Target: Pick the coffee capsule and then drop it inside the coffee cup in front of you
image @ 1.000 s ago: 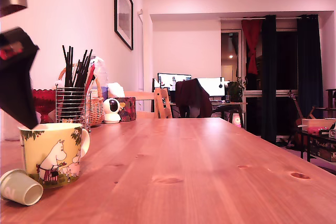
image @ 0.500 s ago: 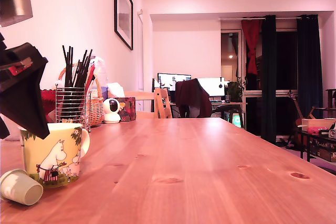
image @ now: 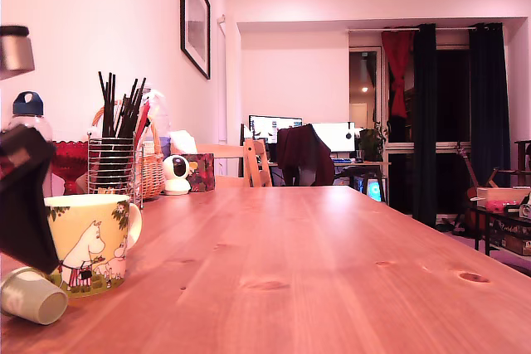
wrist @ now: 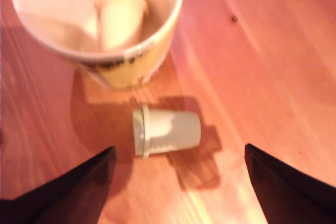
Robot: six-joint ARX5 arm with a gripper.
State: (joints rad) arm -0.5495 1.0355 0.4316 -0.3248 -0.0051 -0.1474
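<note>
The coffee cup [image: 90, 238], a pale yellow mug with white cartoon figures, stands at the exterior view's left on the wooden table. A pale coffee capsule [image: 31, 296] lies on its side just in front of the cup. In the wrist view this capsule [wrist: 167, 130] rests beside the cup [wrist: 131, 72], and another capsule [wrist: 121, 17] sits inside the cup. My gripper [image: 33, 246] hangs low by the cup, over the lying capsule. It is open [wrist: 178, 150]: the black fingers [wrist: 68, 190] stand wide apart, touching nothing.
Behind the cup are a wire-mesh holder [image: 114, 163] of black sticks, a clear bottle with a blue cap [image: 29, 113], a wicker basket [image: 152, 170] and a small white camera [image: 176, 174]. The table [image: 332, 263] stretches away to the exterior view's right.
My gripper has come down from above the cup's rim to just over the lying capsule. The blue-capped bottle behind it now shows.
</note>
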